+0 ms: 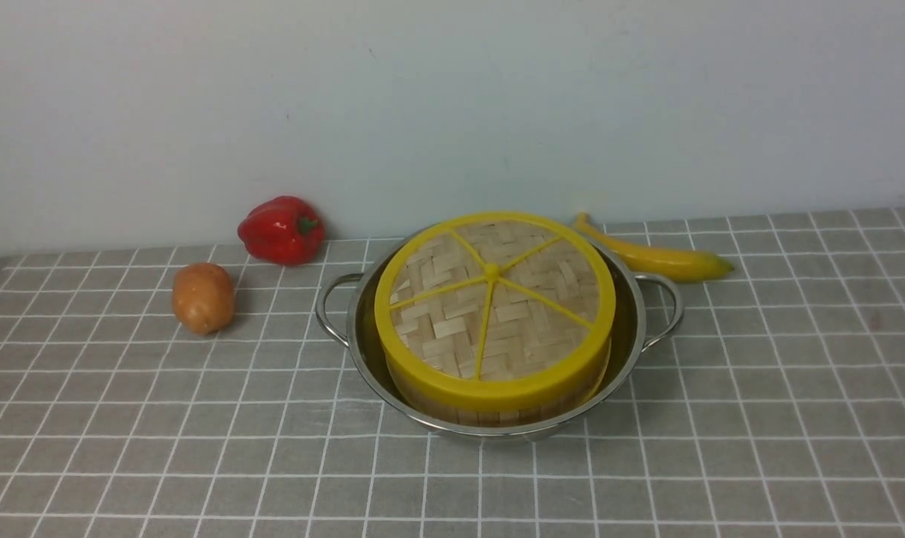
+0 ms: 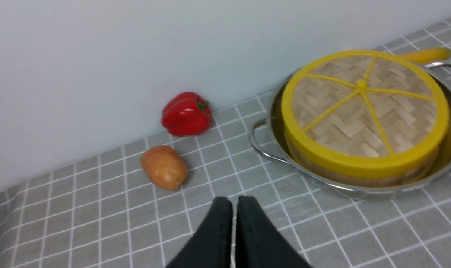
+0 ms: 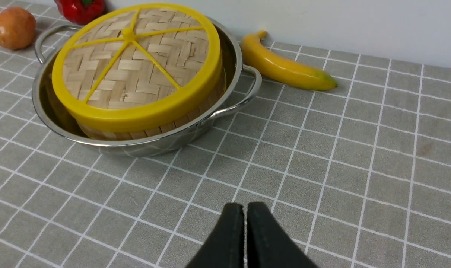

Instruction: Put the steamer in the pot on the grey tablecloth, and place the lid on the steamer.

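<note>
Yellow-rimmed woven tan lid, shiny steel pot, grey white-gridded tablecloth, red pepper.

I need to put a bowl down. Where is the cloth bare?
Bare: grey tablecloth in front of the pot and right of it, below the banana. Tighter: between the potato, red pepper and pot.
</note>
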